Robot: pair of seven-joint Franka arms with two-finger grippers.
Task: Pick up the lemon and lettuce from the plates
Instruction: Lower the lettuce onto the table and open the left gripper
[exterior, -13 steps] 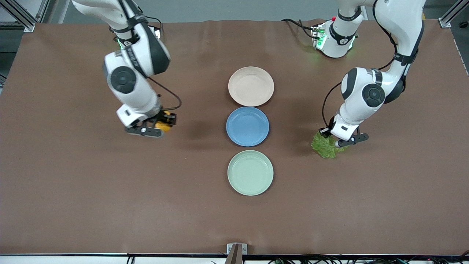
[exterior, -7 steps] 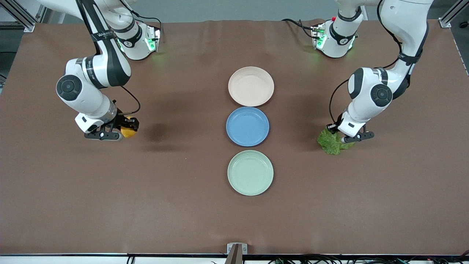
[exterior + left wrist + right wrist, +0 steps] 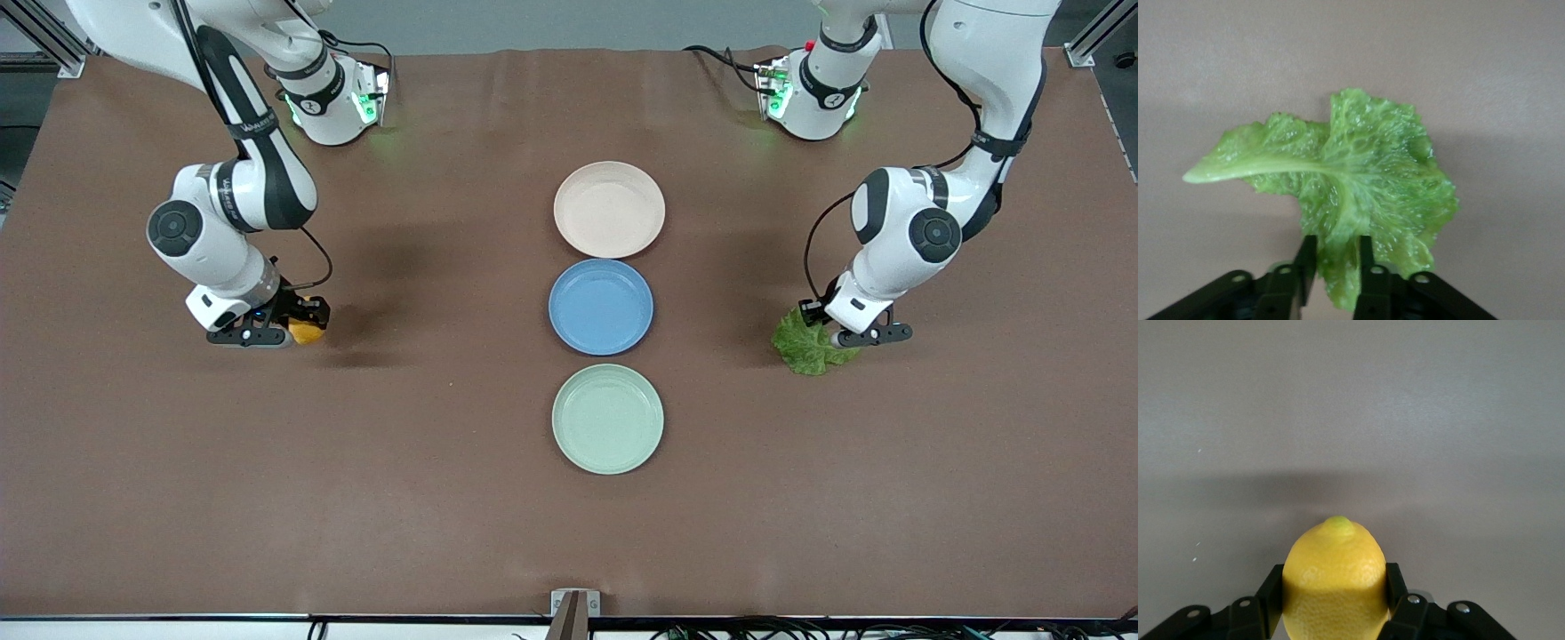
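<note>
The right gripper [image 3: 298, 327] pinches the lemon [image 3: 307, 332] low over the worktop [image 3: 444, 533] toward its own end. The left gripper [image 3: 831, 336] is releasing the lettuce [image 3: 805, 347], both well apart from the plates [image 3: 608, 209].

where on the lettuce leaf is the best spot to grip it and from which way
Grip the lettuce at the thick pale rib near the leaf's edge, coming edge-on so the jaws close across its flat faces. The leaf is thin and crinkled, so only its thickness fits between them. The left gripper is releasing it now, over bare table toward the left arm's end.
</note>
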